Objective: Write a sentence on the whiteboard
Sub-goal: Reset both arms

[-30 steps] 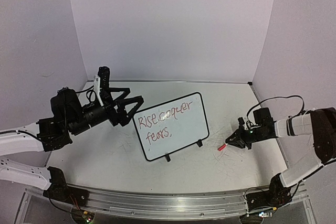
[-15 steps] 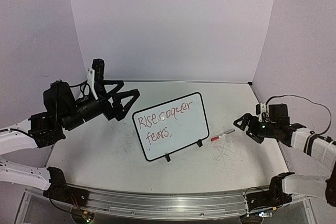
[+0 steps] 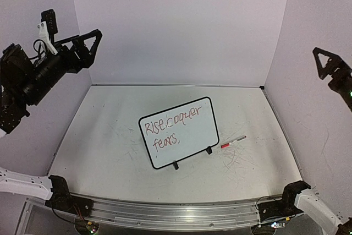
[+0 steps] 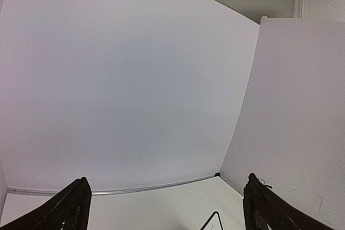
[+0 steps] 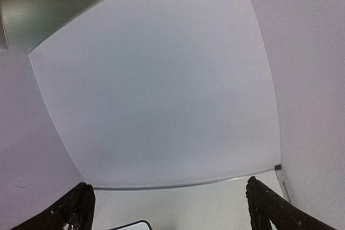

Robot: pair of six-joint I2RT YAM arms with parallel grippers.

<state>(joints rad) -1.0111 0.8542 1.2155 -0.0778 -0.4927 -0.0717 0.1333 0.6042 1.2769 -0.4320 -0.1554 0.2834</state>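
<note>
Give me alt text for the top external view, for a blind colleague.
The whiteboard stands centrally with the sentence in red, starting "Rise". A red marker lies loose right of it. The left gripper and right gripper hang open, high above.

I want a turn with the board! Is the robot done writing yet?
It looks finished. The whiteboard carries a red sentence in two lines, ending with a full stop. Nothing is in hand: the marker lies on the table, and the left gripper and right gripper hang open, high above. Nothing seems left.
</note>
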